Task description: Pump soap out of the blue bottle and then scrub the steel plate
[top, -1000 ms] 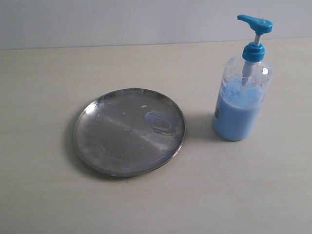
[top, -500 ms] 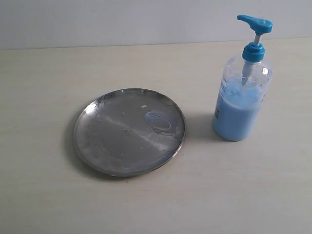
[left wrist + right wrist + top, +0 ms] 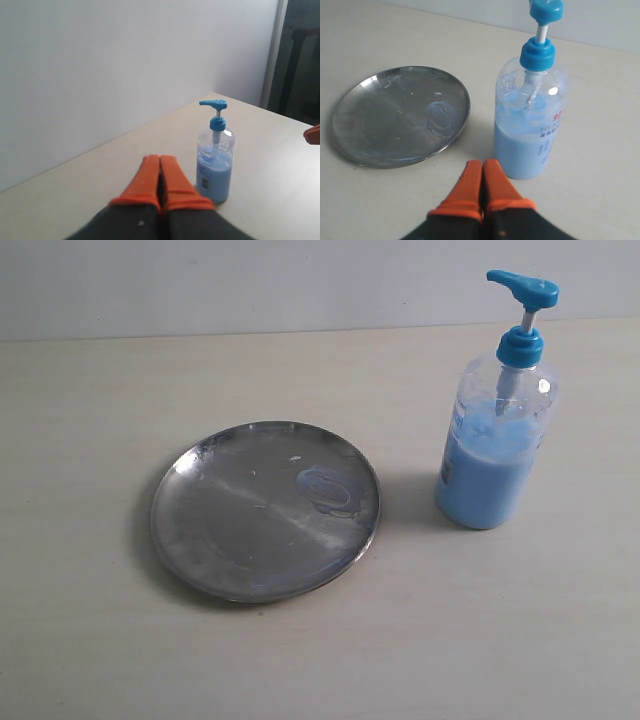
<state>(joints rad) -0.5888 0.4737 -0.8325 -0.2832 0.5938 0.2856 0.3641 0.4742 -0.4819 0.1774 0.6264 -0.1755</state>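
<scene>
My right claw (image 3: 481, 166) is shut, orange tips pressed together with nothing between them; it is held well above the table, short of the blue bottle (image 3: 530, 130) and not touching it. My left claw (image 3: 159, 161) is likewise shut and empty, farther back from the bottle.

The bottle stands upright on the table (image 3: 450, 640), a little over half full of the soap (image 3: 485, 485), so I judge it fairly heavy at the base yet tall enough to tip; its clear, rounded wall looks smooth and probably slippery, and it may give if squeezed. I would push straight down on the pump head (image 3: 522, 285), whose spout points to the plate's side, and steady the body low if it rocks.

The steel plate (image 3: 230, 530) lies flat beside the bottle, apart from it; a translucent blob (image 3: 325, 490), which I take for soap, sits on its bottle-side half. The plate looks thin, stiff and light, likely to slide while scrubbed; its raised rim is the place to pin it. I see no scrubber.
</scene>
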